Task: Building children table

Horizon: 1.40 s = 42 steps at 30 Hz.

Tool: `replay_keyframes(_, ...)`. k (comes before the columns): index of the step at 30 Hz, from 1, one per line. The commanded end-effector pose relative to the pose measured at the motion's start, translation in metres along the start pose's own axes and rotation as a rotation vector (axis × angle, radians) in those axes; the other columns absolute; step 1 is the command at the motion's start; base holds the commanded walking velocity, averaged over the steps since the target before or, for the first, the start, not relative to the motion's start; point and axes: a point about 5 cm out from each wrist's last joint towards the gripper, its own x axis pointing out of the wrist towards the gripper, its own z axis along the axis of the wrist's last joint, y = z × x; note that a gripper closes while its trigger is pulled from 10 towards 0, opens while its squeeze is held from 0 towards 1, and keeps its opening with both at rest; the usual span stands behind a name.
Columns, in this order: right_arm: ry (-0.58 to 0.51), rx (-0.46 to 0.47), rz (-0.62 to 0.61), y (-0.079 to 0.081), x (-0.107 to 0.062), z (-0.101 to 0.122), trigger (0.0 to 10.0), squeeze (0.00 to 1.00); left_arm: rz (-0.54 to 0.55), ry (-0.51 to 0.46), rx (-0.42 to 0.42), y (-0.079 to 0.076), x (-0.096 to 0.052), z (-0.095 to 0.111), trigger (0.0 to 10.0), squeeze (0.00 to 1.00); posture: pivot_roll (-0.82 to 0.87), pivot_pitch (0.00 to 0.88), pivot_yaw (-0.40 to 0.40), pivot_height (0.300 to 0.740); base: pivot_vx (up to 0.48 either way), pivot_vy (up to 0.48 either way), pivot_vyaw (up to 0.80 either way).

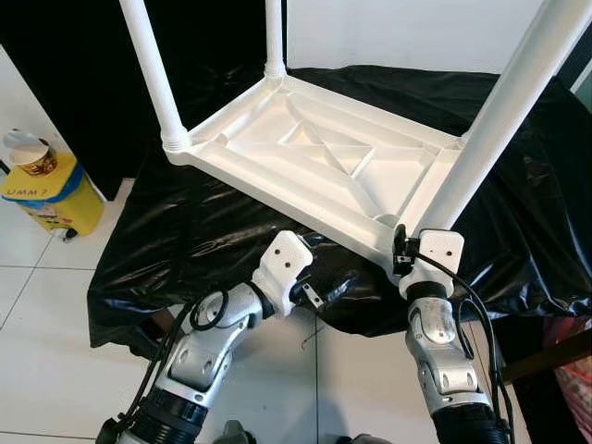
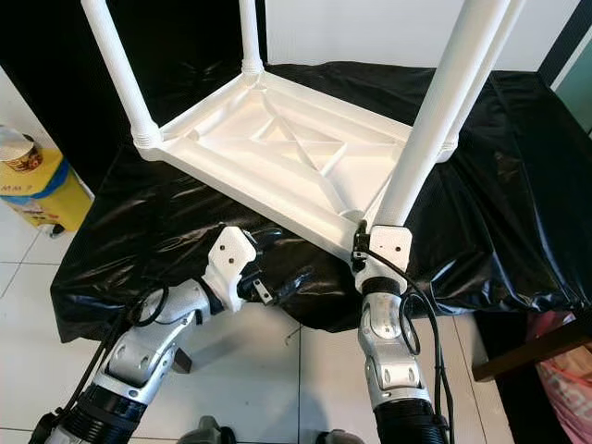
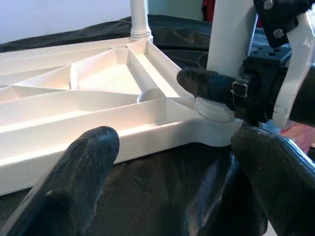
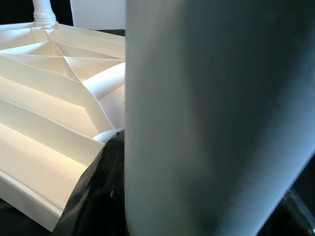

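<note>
Gripping the near-corner leg [image 1: 499, 120] of the upturned children's table [image 1: 314, 157], the right gripper [image 1: 407, 252] seats it, tightening likely next, while the left gripper [image 1: 324, 294] waits with jaws spread.

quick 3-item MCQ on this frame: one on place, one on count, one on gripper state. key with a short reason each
1. Where does the upside-down white plastic tabletop lie?
A. on bare floor tiles
B. on a black plastic sheet
C. on a yellow bin

2. How many white tube legs stand in the tabletop's corners?
A. two
B. three
C. four

3. What is the right gripper doing?
A. closed around the near white leg
B. hanging idle
C. holding a screwdriver

Key: 1 B, the black plastic sheet spreads beneath it. 2 C, the right eye view shows four legs. 3 A, its fingers clasp the leg's base; the left gripper hovers open nearby.
</note>
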Motion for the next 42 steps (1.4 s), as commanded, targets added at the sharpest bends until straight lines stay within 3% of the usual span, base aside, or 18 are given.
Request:
replay_keyframes(1,0.096,-0.090,-0.091,-0.021,-0.007,-0.021,10.0,0.00,0.022,0.007,0.000,0.001,0.002,0.000,10.0,0.00,0.02,0.104,-0.044,0.740,0.000,0.000,0.00)
replay_keyframes(8,0.086,-0.086,-0.103,-0.023,-0.004,-0.017,10.0,0.00,0.014,0.001,0.001,0.000,0.005,0.001,10.0,0.00,0.01,0.093,-0.040,0.740,0.000,0.000,0.00)
replay_keyframes(9,0.080,-0.085,-0.102,-0.023,-0.003,-0.016,10.0,0.27,0.012,0.000,0.000,0.000,0.006,0.001,10.0,0.00,0.01,0.093,-0.041,0.740,0.000,0.000,0.00)
replay_keyframes(10,0.076,-0.085,-0.102,-0.023,-0.003,-0.015,10.0,0.27,0.011,0.000,0.000,0.000,0.006,0.001,10.0,0.00,0.01,0.095,-0.041,0.740,0.000,0.000,0.00)
replay_keyframes(11,0.060,-0.086,-0.087,-0.023,-0.003,-0.012,10.0,1.00,0.010,0.000,0.000,-0.001,0.006,0.001,10.0,0.00,0.01,0.094,-0.045,0.740,0.000,0.000,0.00)
replay_keyframes(16,0.015,-0.079,-0.029,-0.021,-0.005,-0.006,10.0,1.00,0.011,-0.001,-0.001,-0.001,0.006,0.000,10.0,0.00,0.01,0.091,-0.053,0.740,0.000,0.000,0.00)
replay_keyframes(21,-0.036,-0.061,0.130,-0.023,-0.013,0.001,10.0,1.00,0.015,-0.009,-0.006,-0.003,0.008,0.001,10.0,0.00,0.00,0.097,-0.052,0.740,0.000,0.000,0.00)
replay_keyframes(22,-0.039,-0.051,0.161,-0.024,-0.014,0.002,10.0,0.68,0.013,-0.012,-0.008,-0.003,0.008,0.001,10.0,0.00,0.00,0.099,-0.051,0.740,0.000,0.000,0.00)
replay_keyframes(23,-0.039,-0.051,0.161,-0.024,-0.014,0.002,10.0,0.68,0.013,-0.012,-0.008,-0.003,0.008,0.001,10.0,0.00,0.00,0.099,-0.051,0.740,0.000,0.000,0.00)
replay_keyframes(24,-0.039,-0.046,0.176,-0.025,-0.014,0.002,10.0,0.00,0.011,-0.014,-0.010,-0.004,0.008,0.002,10.0,0.00,0.00,0.099,-0.051,0.740,0.000,0.000,0.00)
replay_keyframes(30,-0.041,-0.046,0.351,-0.034,-0.013,0.004,10.0,0.00,-0.004,-0.006,-0.008,-0.006,0.006,0.000,10.0,0.00,0.00,0.105,-0.037,0.740,0.000,0.000,0.00)
replay_keyframes(32,-0.044,-0.088,0.470,-0.038,-0.007,0.006,10.0,0.00,-0.011,-0.009,-0.008,-0.005,0.007,0.001,10.0,0.00,-0.01,0.107,-0.034,0.740,0.000,0.000,0.00)
replay_keyframes(42,-0.043,-0.153,0.612,-0.033,0.014,0.010,10.0,0.00,-0.015,-0.015,-0.009,-0.006,0.009,0.002,10.0,0.00,0.00,0.101,-0.039,0.740,0.000,0.000,0.00)
